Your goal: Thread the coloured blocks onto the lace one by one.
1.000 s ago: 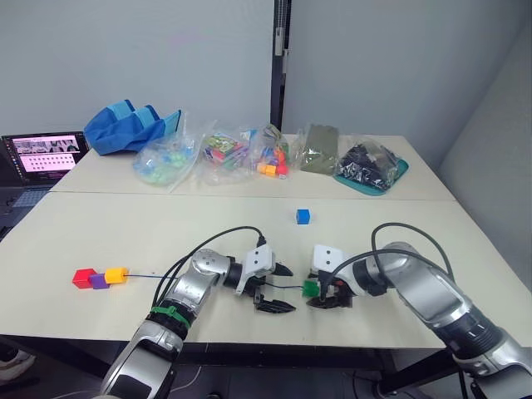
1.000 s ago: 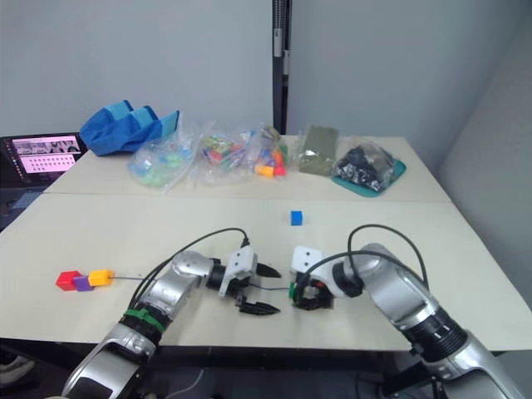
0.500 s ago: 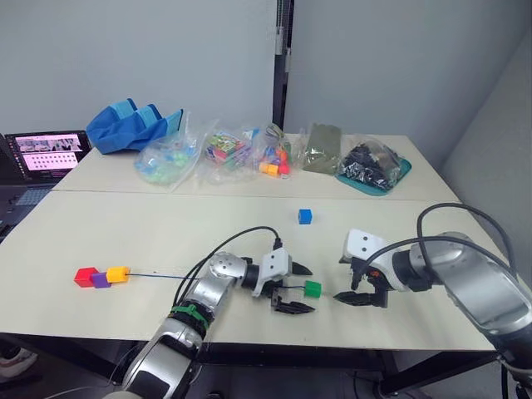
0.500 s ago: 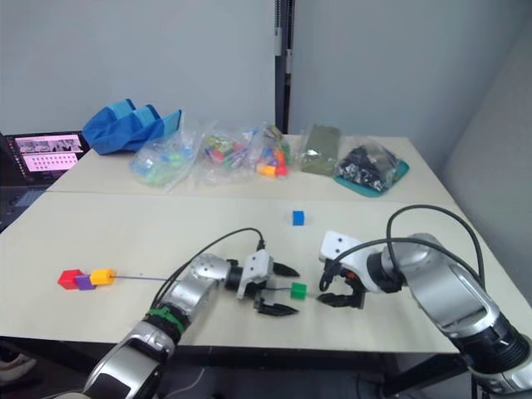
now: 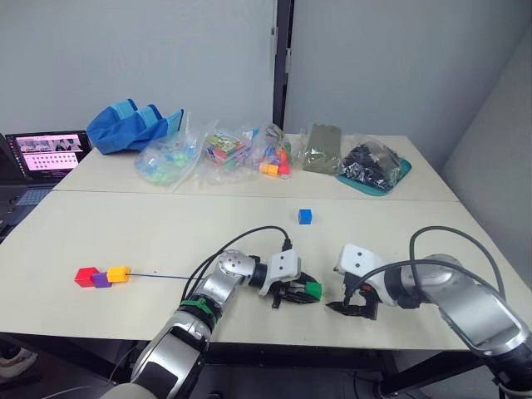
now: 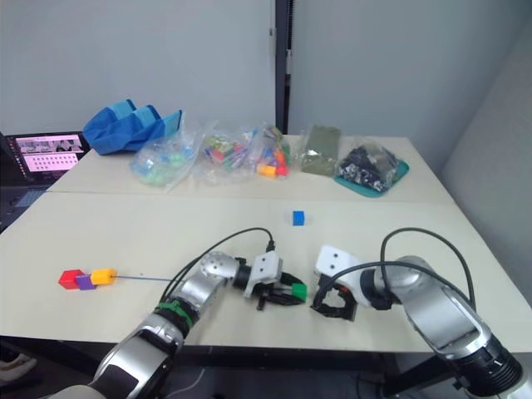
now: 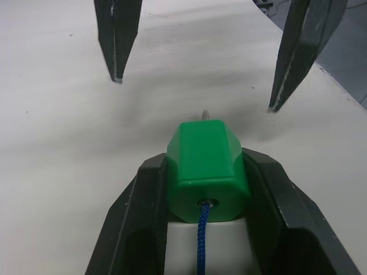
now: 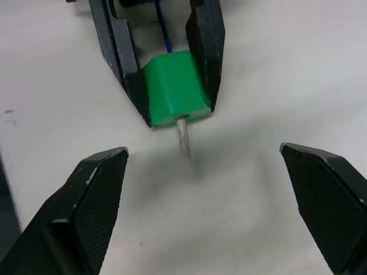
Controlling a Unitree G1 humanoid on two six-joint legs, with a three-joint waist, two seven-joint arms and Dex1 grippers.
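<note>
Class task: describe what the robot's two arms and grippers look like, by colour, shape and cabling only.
Both arms are silver-grey metal tubes with black joints, and a thick black cable loops over each. The left arm wears a green band. The left gripper and right gripper each have a white housing and two tapered black fingers.

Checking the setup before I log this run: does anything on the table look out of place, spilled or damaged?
Nothing stands out. The left gripper is shut on the green block, with the lace running through it and its pale tip poking out. The right gripper is open, facing it. The blue block sits alone farther back.
</note>
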